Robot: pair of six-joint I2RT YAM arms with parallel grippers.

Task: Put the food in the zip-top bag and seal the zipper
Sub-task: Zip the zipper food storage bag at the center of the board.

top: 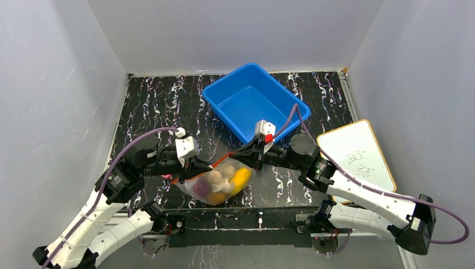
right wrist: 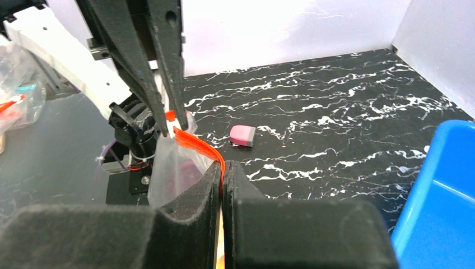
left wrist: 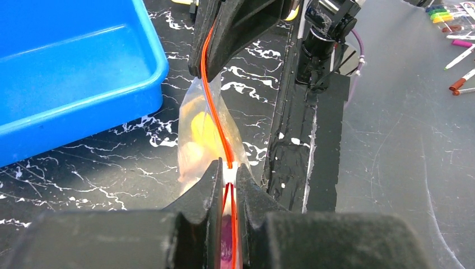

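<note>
The clear zip-top bag (top: 219, 185) hangs between my two grippers above the table's near edge, with the food (top: 224, 180) inside: yellow, orange, purple and beige pieces. My left gripper (top: 194, 163) is shut on the red-orange zipper (left wrist: 215, 106) near the middle, with the white slider (left wrist: 228, 174) between its fingertips. My right gripper (top: 250, 153) is shut on the zipper's right end (right wrist: 208, 152). The strip runs taut between them. Purple food (left wrist: 227, 241) shows through the plastic in the left wrist view.
A blue plastic bin (top: 255, 100) stands behind the bag at the centre back. A small pink block (right wrist: 242, 135) lies on the black marbled table (top: 168, 101) left of the bag. A white board (top: 355, 154) lies at the right.
</note>
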